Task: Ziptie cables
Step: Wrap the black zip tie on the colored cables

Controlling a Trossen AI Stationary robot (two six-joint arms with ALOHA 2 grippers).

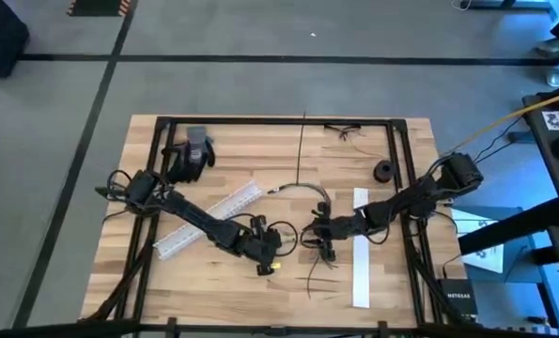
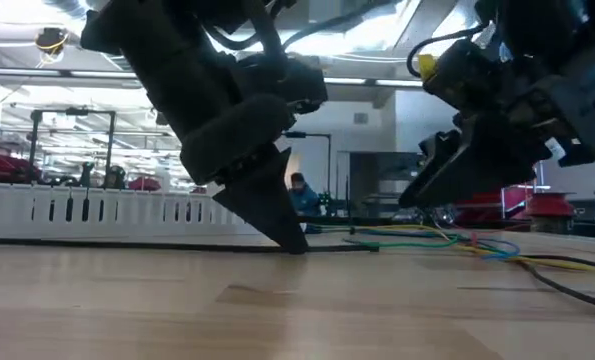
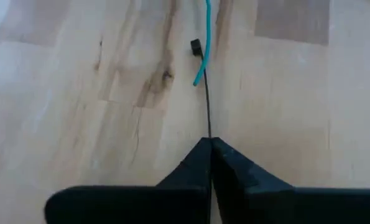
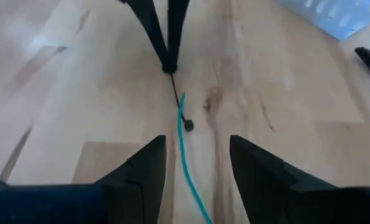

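High view: two dark arms reaching in over a wooden table (image 1: pixel 241 141), left pincer (image 3: pixel 209 142) and right pincer (image 4: pixel 197 142) tip to tip near the middle, close but not touching. Left fingers pressed together, clamped on one end of a thin black zip tie (image 4: pixel 176 93), tips down at the wood in the low view. Tie running straight out from those tips toward the right pincer, small square head (image 4: pixel 188 124) lying just short of it. Right fingers apart, holding nothing, low over the boards. Teal wire (image 4: pixel 186 162) lying flat in the gap between the right fingers, touching neither, its free end just beside the tie's head. Rest of the cables (image 2: pixel 457 241) loosely bunched on the wood under and behind the right pincer, with green, yellow, blue and red strands seen from table height. One white slotted strip (image 1: pixel 209 219) lying at a slant behind the left pincer, beside that arm; another (image 1: pixel 360 249) lying straight just beyond the right pincer. Black glove (image 1: pixel 193 155) well away from both, near the left arm's base. Around the table, grey floor (image 1: pixel 260 58) crossed by dark lines. Beyond the pincers in the low view, a bright hall with a far-off person (image 2: pixel 299 195) in blue.
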